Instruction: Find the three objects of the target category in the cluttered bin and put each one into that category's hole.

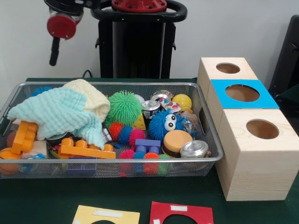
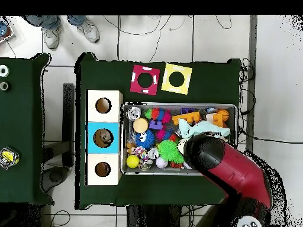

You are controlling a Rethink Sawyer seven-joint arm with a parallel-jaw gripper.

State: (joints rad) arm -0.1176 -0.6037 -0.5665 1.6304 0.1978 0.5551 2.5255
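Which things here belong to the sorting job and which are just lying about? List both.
Job: bin, wooden boxes, blue card, and bin contents such as can, green spiky ball, cloth.
Lying about: red card, yellow card, a person's shoes.

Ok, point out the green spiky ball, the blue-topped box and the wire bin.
green spiky ball [image 1: 124,107]: front view, middle of its spikes.
blue-topped box [image 1: 219,89]: front view, blue panel left of the hole.
wire bin [image 1: 117,160]: front view, near rim.

Red arm [image 2: 237,171] with black joints; red round cap, black pedestal [image 1: 135,46].
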